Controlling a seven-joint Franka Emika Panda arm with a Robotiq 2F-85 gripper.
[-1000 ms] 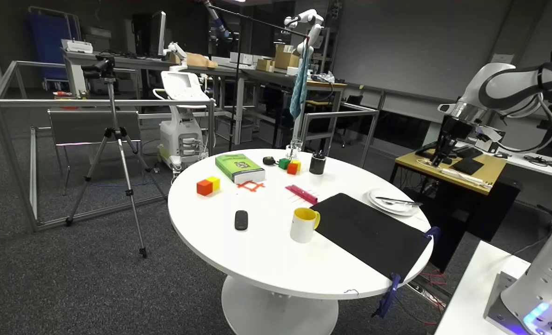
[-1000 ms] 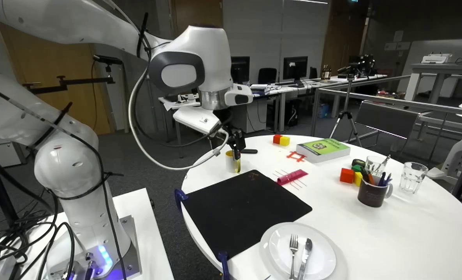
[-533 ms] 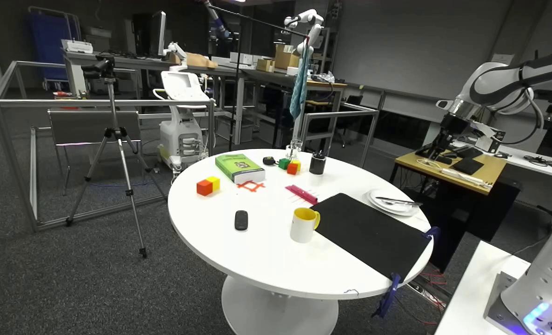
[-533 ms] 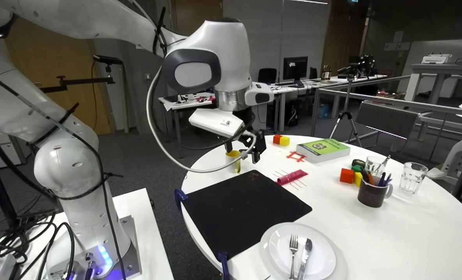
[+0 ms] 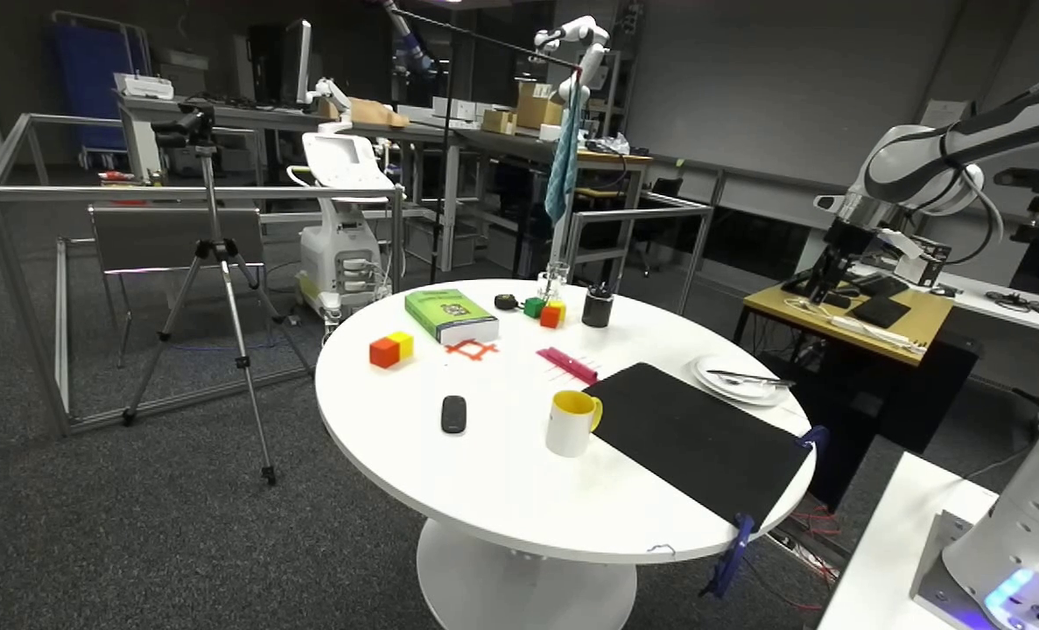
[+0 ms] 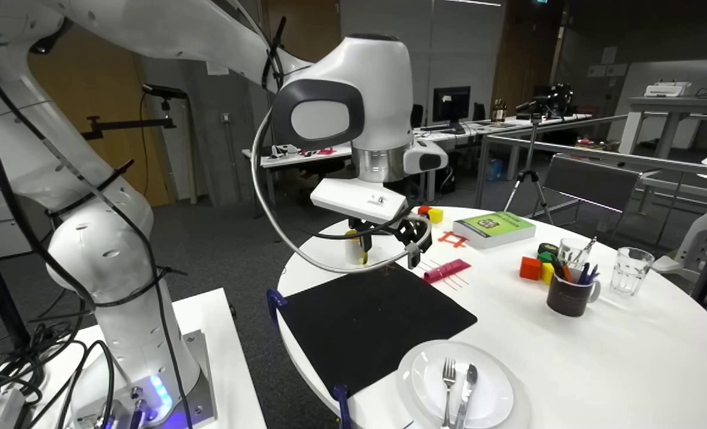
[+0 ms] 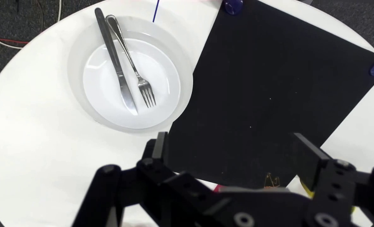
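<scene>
My empty fingers [image 7: 159, 149], spread wide, now reach farther out; the plate [image 7: 163, 72], at wrist-view ten o'clock, sits ungrasped.

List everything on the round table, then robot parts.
Mat: one, black, table edge.
Clamps: two, blue, mat corners.
Plates: two, white, stacked, mat's edge.
Fork, knife: one each, silver, upper plate.
Mug: one, white and yellow, near mat.
Oblong item: one, black, near mug.
Strip: one, pink, near mat.
Book: one, green, beside square outline.
Square outline: one, red, beside book.
Blocks: five, red, yellow, green, by book, glasses.
Round item: one, black, by blocks.
Pen mug: one, dark, by blocks.
Pens: several, mixed, pen mug.
Glasses: two, clear, by pen mug.
Arm: one, white, mounted beside table.
Gripper: one, black, open, above table.
</scene>
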